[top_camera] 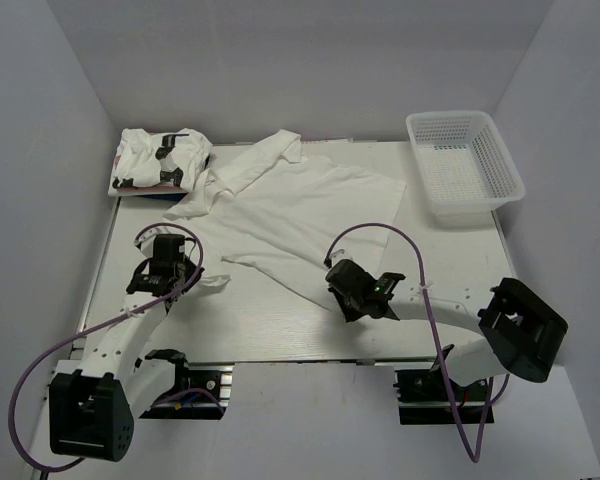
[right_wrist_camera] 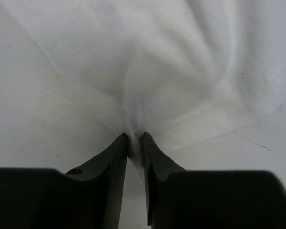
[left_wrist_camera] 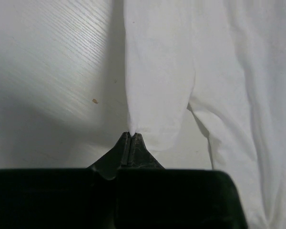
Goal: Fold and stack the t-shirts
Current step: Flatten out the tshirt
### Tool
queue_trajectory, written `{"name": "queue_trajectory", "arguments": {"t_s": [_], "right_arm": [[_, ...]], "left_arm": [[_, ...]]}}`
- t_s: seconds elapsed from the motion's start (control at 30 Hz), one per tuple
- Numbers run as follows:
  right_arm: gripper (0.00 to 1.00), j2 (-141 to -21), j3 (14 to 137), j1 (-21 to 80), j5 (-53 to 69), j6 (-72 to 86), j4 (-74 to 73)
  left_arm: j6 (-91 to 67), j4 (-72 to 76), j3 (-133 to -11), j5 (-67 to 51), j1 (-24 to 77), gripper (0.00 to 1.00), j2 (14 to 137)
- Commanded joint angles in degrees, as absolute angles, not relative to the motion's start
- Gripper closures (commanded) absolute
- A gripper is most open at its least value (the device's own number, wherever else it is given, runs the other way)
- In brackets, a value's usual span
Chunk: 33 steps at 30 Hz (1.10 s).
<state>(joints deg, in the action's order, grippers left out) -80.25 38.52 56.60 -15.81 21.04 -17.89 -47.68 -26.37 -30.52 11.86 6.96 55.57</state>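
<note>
A white t-shirt lies spread and crumpled across the middle of the table. My left gripper is shut on a pointed corner of that shirt at its near left; the left wrist view shows the cloth pinched at the tips of the gripper. My right gripper is closing on the shirt's near edge, where the cloth bunches between the jaws of the gripper. A folded white t-shirt with black marks lies at the back left corner.
A white plastic mesh basket stands at the back right. The pale wooden table shows bare in front of the shirt. Purple cables loop over both arms. White walls close in the back and sides.
</note>
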Motion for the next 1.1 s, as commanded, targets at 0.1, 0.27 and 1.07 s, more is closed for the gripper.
{"name": "queue_trajectory", "arguments": {"t_s": [0.1,0.27,1.07], "right_arm": [[1.00,-81.0,40.4,56.5,-25.7,25.9,-24.6],[1.00,-75.8,46.5,56.3,-36.7,30.6,-27.7],[1.00,-48.9,102.4,56.4,-29.3,-6.9,-29.3]], "left_arm": [[-48.1,-29.4,-34.4,12.6,7.5,1.00,49.8],[-47.5,-31.5,-39.0,13.3,7.5,1.00,46.9],[-29.4,-41.4,-123.1,6.7,6.9,1.00,52.2]]}}
